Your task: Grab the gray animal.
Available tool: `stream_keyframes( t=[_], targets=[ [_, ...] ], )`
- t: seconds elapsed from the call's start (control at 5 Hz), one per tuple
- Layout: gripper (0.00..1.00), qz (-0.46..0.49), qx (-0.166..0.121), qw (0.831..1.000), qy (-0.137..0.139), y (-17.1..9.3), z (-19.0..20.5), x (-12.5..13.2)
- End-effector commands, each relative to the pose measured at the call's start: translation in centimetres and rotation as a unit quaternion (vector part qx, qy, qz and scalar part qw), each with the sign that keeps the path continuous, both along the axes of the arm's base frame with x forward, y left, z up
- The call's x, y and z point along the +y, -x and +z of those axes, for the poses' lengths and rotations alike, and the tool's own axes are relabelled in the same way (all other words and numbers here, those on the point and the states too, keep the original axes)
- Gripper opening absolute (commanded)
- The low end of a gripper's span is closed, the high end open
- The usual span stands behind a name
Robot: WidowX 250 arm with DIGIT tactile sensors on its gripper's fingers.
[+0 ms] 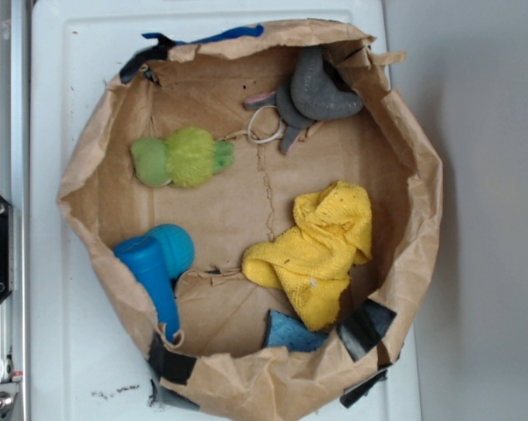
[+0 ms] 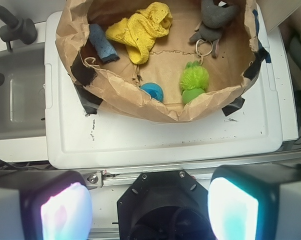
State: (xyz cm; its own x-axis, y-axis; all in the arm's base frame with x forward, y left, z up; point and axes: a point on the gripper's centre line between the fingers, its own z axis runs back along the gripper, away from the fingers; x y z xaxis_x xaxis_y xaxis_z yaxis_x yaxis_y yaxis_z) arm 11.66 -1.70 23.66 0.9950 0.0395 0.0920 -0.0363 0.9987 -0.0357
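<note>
I see the gray animal (image 1: pixel 315 90) lying against the far wall of the brown paper bag (image 1: pixel 422 189): a dark gray curved body, flat pinkish-mauve limbs sticking out below, and a thin white loop (image 1: pixel 264 125) beside them. A fuzzy green toy (image 1: pixel 181 158) sits to its left, a crumpled yellow cloth (image 1: pixel 318 250) lies nearer the middle, and a blue toy (image 1: pixel 155 262) leans in the lower left. A blue-gray patch (image 1: pixel 292 334) shows under the cloth. My wrist view adds a sink (image 2: pixel 15 95) beside the white table (image 2: pixel 155 140), and the gripper (image 2: pixel 149 209) itself: jaws spread wide, empty, well short of the bag.
</note>
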Motion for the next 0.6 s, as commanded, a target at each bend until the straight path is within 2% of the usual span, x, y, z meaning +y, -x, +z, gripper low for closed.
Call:
stream_keyframes(
  t=[0.0,0.2,0.4],
  targets=[
    [1.00,0.000,0.000,1.000,0.000,0.0,0.0,0.0],
    [1.00,0.028,-0.020,0.999,0.001,-5.0,-0.2,0.0],
    [1.00,0.057,-0.023,0.998,-0.002,-10.0,-1.3,1.0]
  ],
)
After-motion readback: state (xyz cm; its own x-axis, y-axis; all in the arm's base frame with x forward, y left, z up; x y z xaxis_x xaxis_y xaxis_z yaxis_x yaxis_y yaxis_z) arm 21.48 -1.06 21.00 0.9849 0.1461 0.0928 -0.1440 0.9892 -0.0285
